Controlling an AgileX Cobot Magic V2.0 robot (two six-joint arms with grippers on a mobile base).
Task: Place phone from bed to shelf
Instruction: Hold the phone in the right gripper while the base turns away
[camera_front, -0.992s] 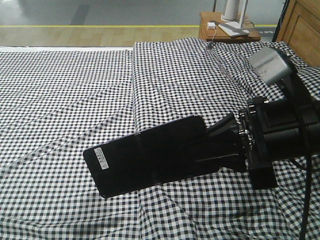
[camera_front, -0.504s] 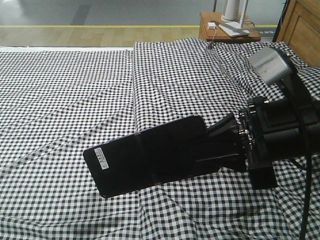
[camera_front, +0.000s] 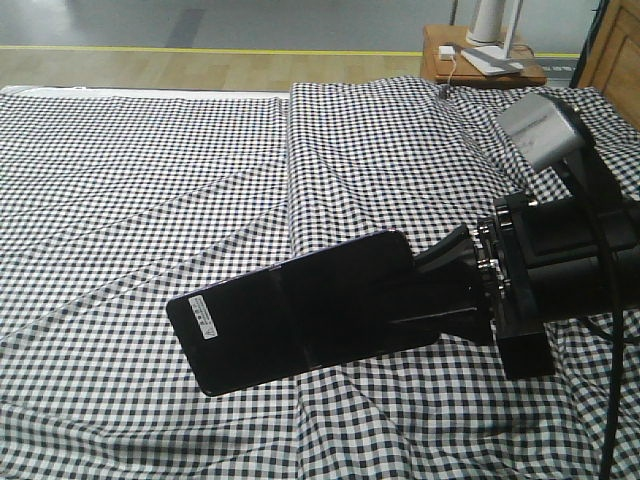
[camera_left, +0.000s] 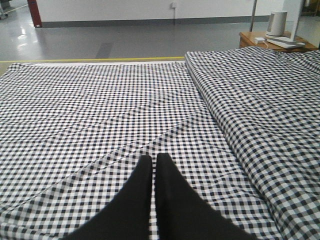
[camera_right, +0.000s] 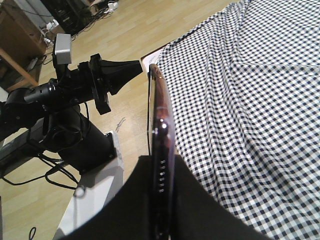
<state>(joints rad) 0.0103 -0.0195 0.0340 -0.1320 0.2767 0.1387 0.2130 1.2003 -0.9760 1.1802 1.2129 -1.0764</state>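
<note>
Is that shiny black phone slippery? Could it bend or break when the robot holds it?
Probably slippery: the phone looks glossy and smooth. It seems stiff, sticking out flat though the right gripper pinches only one end. Likely breakable if dropped, though the soft bed lies underneath.

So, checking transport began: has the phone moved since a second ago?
Yes. The phone has shifted left against the fold of the bed, though its place in frame is unchanged.

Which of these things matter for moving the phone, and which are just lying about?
In the job:
slim glossy black smartphone, clamped in the right arm's black fingers
black-and-white checked bed beneath it

Lying about:
small reddish-brown bedside table
white cylinder standing on it
</note>
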